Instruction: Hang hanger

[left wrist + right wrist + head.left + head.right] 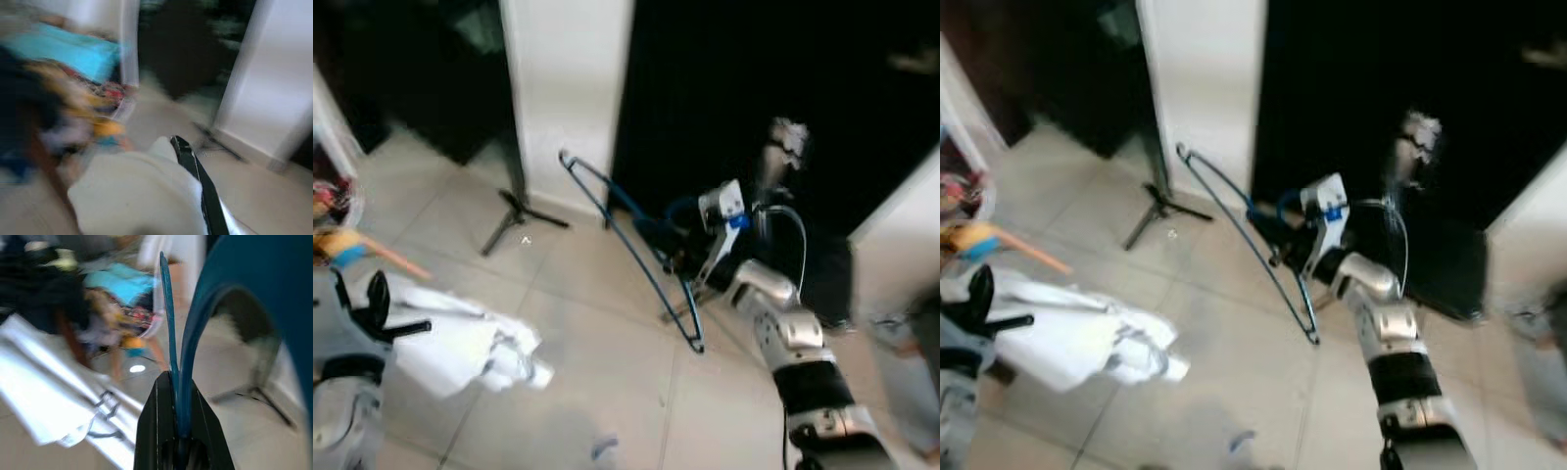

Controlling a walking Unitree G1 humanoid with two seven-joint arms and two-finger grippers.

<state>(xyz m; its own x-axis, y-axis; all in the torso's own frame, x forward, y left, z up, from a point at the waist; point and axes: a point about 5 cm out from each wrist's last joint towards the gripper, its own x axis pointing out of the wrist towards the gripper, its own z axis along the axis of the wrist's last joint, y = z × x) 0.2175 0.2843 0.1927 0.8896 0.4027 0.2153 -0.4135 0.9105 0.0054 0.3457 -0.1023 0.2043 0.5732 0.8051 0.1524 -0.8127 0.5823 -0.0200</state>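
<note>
1. Head views: the right gripper [690, 257] is clamped on a thin blue hanger [636, 250], a wiry triangle held above the pale tiled floor [597, 382], just before the white wall edge [570, 88].
2. Left wrist view: the left gripper [195, 171] pinches soft white cloth [137, 196]; blurred.
3. Right wrist view: black fingers [159, 431] pressed tight on the hanger's smooth blue rod.

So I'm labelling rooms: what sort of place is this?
Probably a home bedroom or laundry corner: pale tiled floor, white crumpled garment, thin blue clothes hanger in the right tool.
</note>
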